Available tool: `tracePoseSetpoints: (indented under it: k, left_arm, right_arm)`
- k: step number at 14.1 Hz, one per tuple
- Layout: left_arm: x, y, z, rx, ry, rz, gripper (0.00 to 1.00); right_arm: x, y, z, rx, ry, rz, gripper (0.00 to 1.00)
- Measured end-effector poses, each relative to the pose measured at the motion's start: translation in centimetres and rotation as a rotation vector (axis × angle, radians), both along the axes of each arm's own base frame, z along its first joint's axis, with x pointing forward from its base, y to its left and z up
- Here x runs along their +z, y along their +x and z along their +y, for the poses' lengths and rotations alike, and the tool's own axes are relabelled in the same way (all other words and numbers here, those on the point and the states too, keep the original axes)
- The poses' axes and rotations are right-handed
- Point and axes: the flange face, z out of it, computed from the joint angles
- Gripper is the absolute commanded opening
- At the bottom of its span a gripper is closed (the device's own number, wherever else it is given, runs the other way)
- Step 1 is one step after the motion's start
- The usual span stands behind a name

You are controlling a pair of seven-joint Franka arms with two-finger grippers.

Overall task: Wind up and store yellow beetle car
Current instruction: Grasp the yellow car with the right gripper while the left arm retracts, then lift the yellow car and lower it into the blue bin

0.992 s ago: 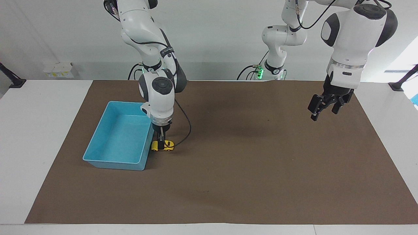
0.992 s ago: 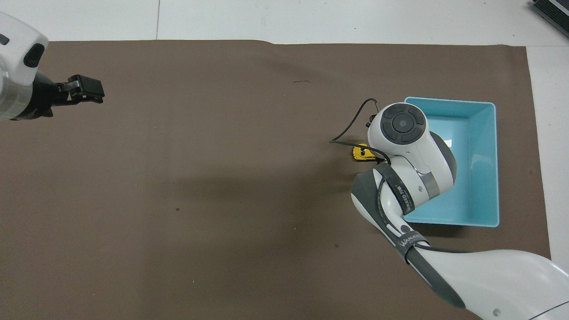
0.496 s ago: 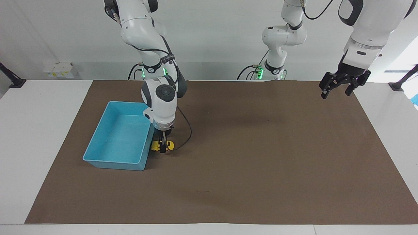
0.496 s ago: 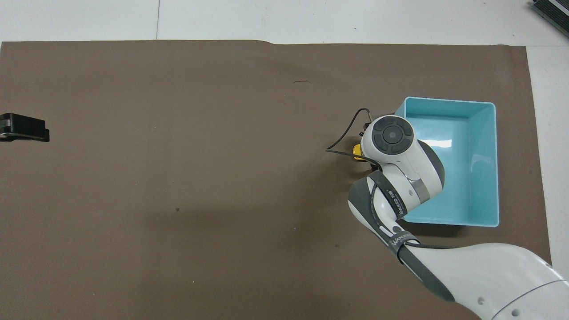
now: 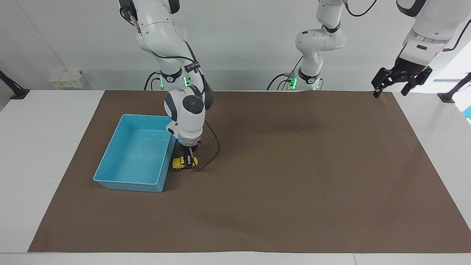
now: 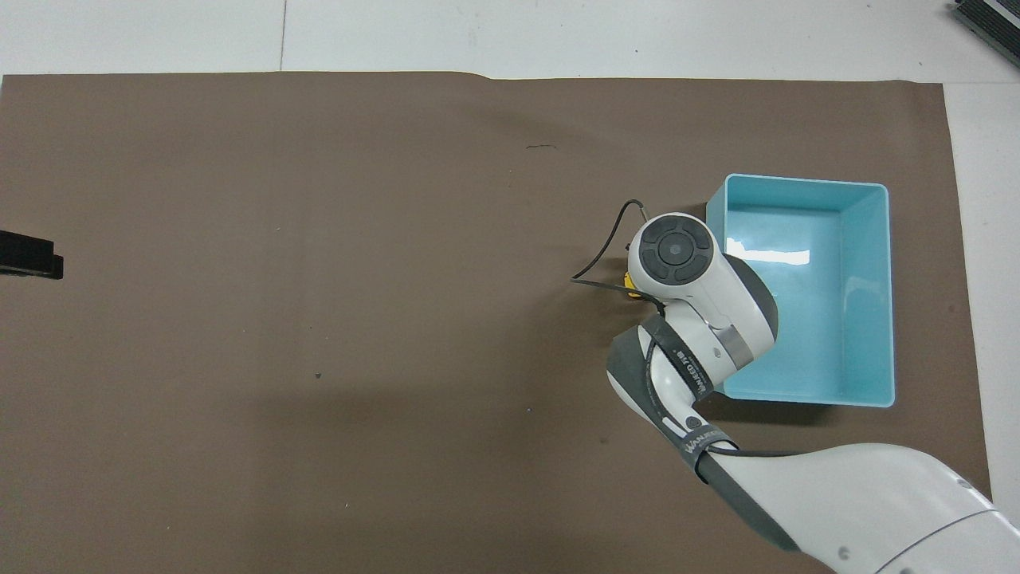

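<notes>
The yellow beetle car [image 5: 179,162] stands on the brown mat, right beside the light blue bin [image 5: 127,181] on the side toward the left arm. My right gripper [image 5: 189,161] reaches straight down onto the car and is shut on it, its black fingers clasping the body. In the overhead view the right wrist covers nearly all of the car [image 6: 630,281]; only a yellow sliver shows next to the bin [image 6: 876,295]. My left gripper [image 5: 390,90] hangs open and raised over the mat's corner at the left arm's end, holding nothing; only its tip [image 6: 30,259] shows overhead.
A black cable [image 5: 213,147] loops from the right wrist down to the mat beside the car. The brown mat [image 5: 294,184] covers most of the white table. The bin holds nothing.
The right gripper has closed on the car and shifted slightly toward the left arm's end. The left arm has risen and drawn back toward its own end of the table.
</notes>
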Motion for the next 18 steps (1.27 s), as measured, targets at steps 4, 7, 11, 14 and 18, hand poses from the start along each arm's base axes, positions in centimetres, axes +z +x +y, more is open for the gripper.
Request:
tracePoseSetpoints:
  k: [4, 7, 11, 14, 18]
  left_arm:
    - [0.9, -0.7, -2.0, -0.031, -0.022, 0.015, 1.00]
    - [1.6, -1.5, -2.8, -0.032, -0.107, 0.021, 1.00]
    - [2.8, -2.6, -2.2, -0.026, -0.107, 0.013, 1.00]
    - [2.7, -2.9, -1.9, -0.029, -0.087, 0.035, 1.00]
    - [2.4, -3.5, -2.0, -0.032, -0.085, 0.079, 1.00]
  right_arm:
    - [3.9, 0.9, 1.8, 0.002, -0.015, -0.021, 0.00]
    - [7.1, 0.9, 2.2, 0.027, -0.013, -0.046, 0.00]
    - [12.0, 0.2, 1.3, 0.154, -0.020, -0.042, 0.00]
    - [15.5, 0.0, -0.7, 0.252, -0.011, -0.030, 0.00]
    - [18.4, -0.6, -2.2, 0.408, 0.037, 0.004, 0.00]
